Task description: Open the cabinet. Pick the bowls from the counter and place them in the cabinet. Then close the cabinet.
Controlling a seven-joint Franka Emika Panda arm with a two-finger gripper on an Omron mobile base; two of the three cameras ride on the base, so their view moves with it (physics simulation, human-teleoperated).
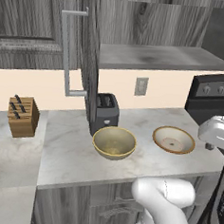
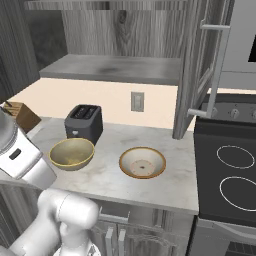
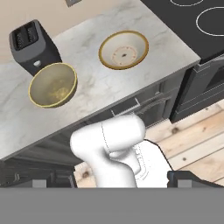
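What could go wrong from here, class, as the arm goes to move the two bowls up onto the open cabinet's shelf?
1. The olive bowl sits right by the toaster; a grasp might knock it.
2. The open door hangs above that bowl and may be clipped on lifting.
3. The tan-rimmed bowl is shallow, so its rim may slip.

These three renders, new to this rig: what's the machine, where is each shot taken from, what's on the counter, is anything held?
It is a white robot arm on a drivable base in a simulated kitchen. Two pictures come from cameras on the base, behind the arm to its left and right. The third comes from a camera on the hand, looking down from above. On the marble counter sit an olive-yellow bowl, a wider tan-rimmed bowl and a black toaster, with a knife block to the left. The wall cabinet above already stands open, its shelf bare. The gripper is open and holds nothing.
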